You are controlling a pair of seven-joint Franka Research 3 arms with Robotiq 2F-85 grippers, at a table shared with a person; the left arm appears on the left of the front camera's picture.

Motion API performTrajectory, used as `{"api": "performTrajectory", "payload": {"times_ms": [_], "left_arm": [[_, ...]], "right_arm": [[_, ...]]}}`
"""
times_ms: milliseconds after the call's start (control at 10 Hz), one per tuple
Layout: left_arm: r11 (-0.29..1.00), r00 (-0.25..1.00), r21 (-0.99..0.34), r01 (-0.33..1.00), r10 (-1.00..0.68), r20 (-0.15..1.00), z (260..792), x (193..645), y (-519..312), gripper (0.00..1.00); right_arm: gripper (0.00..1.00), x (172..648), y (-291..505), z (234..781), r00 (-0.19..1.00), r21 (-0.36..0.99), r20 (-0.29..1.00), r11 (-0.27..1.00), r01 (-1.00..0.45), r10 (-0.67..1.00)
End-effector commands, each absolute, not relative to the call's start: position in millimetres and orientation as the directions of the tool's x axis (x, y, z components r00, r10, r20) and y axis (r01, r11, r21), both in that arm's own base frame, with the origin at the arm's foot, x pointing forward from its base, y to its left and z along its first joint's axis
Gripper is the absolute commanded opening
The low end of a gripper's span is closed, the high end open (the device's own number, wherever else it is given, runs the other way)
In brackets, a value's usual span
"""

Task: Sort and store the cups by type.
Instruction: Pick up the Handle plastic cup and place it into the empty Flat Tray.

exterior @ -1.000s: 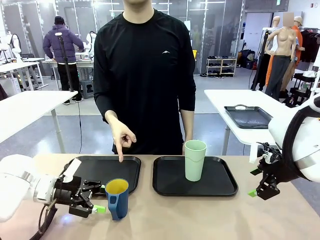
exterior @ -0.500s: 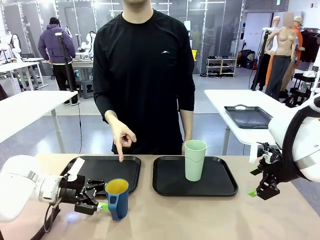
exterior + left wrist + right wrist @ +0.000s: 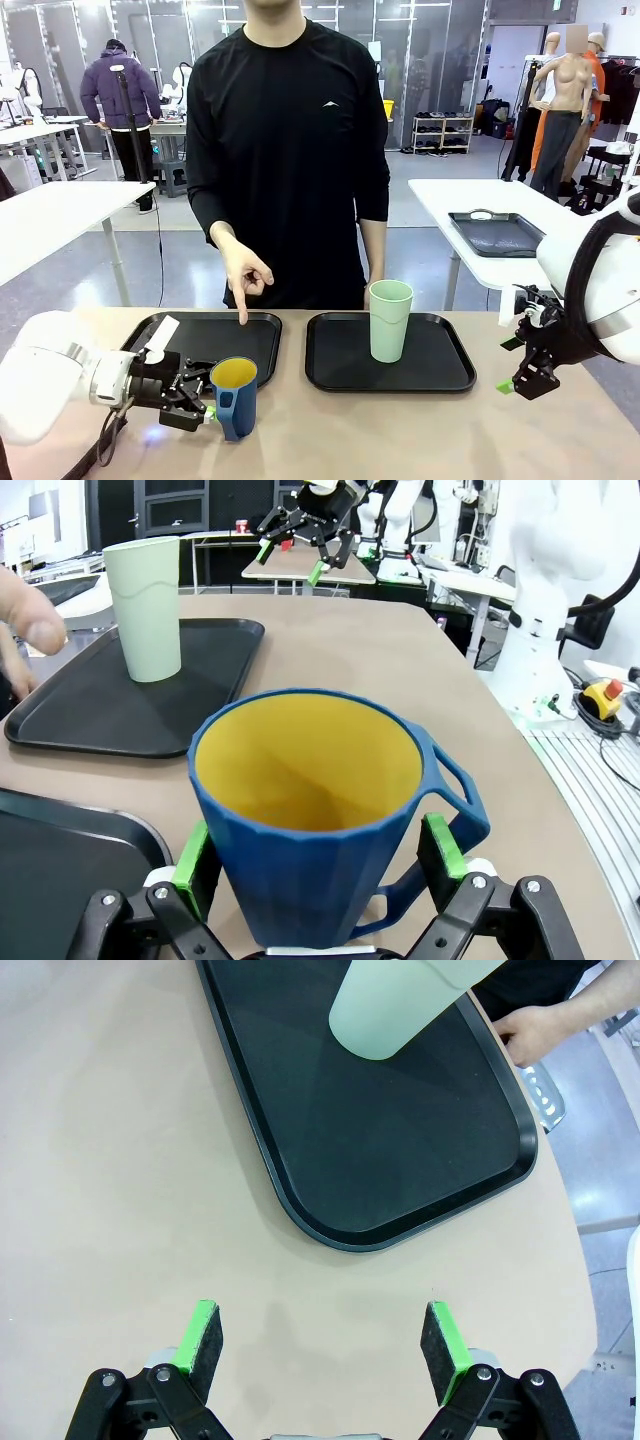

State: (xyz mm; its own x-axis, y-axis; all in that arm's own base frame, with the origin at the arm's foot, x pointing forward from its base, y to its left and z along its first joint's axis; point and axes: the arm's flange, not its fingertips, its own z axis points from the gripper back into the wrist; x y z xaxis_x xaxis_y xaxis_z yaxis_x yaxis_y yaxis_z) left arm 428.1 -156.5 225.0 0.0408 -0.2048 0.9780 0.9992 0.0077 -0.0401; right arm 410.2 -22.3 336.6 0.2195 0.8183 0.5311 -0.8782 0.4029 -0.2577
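Two cups | mug [image 3: 310, 820] between open left gripper [image 3: 322, 858] pads | tumbler [image 3: 390, 320] at 2 o'clock on tray [image 3: 330, 372] | right gripper [image 3: 323, 1342] open, empty

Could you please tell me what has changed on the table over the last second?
The left gripper has slid forward, its open fingers now either side of the blue mug. The mint tumbler, right gripper and the person's pointing hand have stayed put.
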Motion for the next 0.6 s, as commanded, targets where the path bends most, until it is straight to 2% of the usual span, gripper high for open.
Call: {"api": "performTrajectory", "payload": {"times_ms": [0,500], "left_arm": [[-0.009,0.004,-0.006,1.0,-0.155,0.988,213.5,432.0,-166.1,1.0],[-0.056,-0.006,-0.001,0.998,-0.14,0.99,206.2,432.8,-172.9,1.0]], "right_arm": [[1.0,410.5,-23.2,336.8,0.222,-0.26,0.536,0.41,-0.875,0.814],[1.0,410.5,-23.2,336.8,0.222,-0.26,0.536,0.41,-0.875,0.814]]}}
